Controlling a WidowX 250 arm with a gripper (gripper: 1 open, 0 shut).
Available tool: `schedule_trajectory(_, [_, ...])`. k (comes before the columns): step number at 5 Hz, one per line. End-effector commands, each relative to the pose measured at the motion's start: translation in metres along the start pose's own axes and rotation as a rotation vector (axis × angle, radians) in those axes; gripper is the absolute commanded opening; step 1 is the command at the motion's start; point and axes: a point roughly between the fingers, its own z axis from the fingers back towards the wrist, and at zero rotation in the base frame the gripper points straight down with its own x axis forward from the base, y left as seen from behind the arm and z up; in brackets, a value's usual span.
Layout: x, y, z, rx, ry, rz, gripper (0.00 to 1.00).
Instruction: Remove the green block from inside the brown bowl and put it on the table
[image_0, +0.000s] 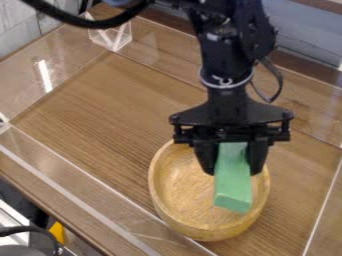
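Observation:
The black gripper points straight down over the brown bowl and is shut on the green block. The block hangs lengthwise from between the fingers, tilted a little, its lower end above the right half of the bowl's inside. Whether that lower end still touches the bowl I cannot tell. The bowl rests on the table near the front right, and the gripper body hides its far rim.
Low clear plastic walls run along the front and left of the tabletop. A small clear plastic piece stands at the back. A yellow and black part shows outside the front wall.

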Motion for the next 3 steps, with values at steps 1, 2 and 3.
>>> schedule_trajectory(1, [0.0037, -0.0067, 0.0141, -0.032, -0.035, -0.012, 0.00])
schedule_trajectory(2, [0.0007, -0.0078, 0.0181, -0.031, -0.036, -0.023, 0.00])
schedule_trajectory(3, [0.0029, -0.0103, 0.0235, -0.030, -0.045, 0.008, 0.00])
